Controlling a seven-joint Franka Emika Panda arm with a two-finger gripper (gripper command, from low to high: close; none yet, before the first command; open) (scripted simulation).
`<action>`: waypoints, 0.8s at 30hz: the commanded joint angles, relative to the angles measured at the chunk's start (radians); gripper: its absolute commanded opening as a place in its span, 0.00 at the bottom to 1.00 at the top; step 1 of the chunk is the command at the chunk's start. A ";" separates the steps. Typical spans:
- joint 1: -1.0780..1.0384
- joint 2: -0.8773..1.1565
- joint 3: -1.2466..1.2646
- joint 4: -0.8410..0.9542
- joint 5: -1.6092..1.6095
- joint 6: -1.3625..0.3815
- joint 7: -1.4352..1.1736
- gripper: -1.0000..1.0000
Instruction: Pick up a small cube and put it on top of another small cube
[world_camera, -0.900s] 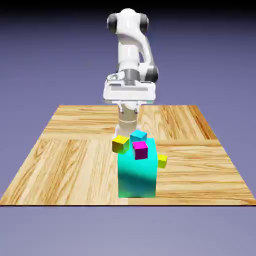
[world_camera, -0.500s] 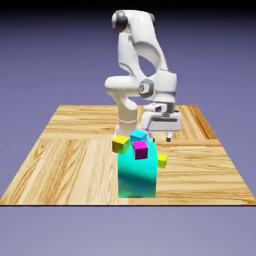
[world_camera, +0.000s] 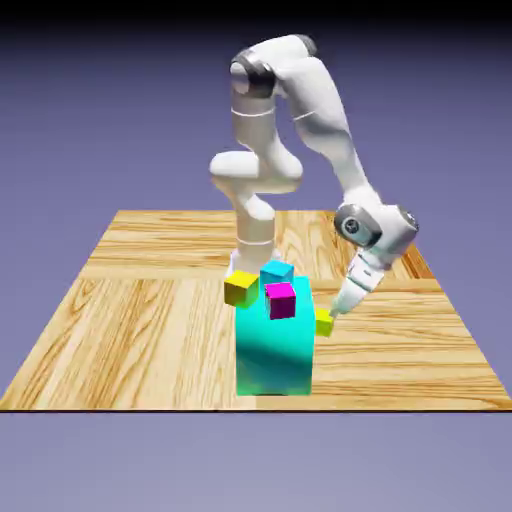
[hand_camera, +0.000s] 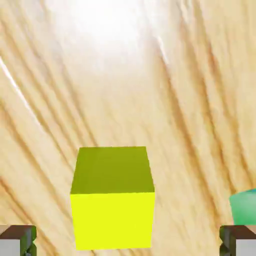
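The small cube (world_camera: 325, 322), lime yellow, lies on the wooden table (world_camera: 140, 320) at the right side of the big teal block (world_camera: 273, 350), which partly hides it. My gripper (world_camera: 340, 308) slants down just above and to the right of it. In the hand view the small cube (hand_camera: 112, 197) fills the lower middle, and my gripper (hand_camera: 127, 242) stands open, its fingertips (hand_camera: 17, 240) wide on either side and not touching the cube. A magenta cube (world_camera: 282, 300), a cyan cube (world_camera: 277, 272) and a pure yellow cube (world_camera: 241, 289) cluster at the teal block's top.
The teal block (hand_camera: 245, 206) shows as a green edge at the hand view's right, close to the right fingertip. Bare wood lies to the exterior view's left and right of the block.
The arm has swung from behind the teal block to the exterior view's right and come down, bringing the open gripper to the small cube. The cubes have not moved.
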 joint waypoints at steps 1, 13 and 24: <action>0.014 0.033 -0.032 -0.003 -0.043 0.019 0.029 0.50; 0.004 0.010 -0.009 -0.001 -0.013 0.006 0.009 0.00; 0.216 -0.263 -0.347 0.305 0.166 -0.416 -0.370 0.00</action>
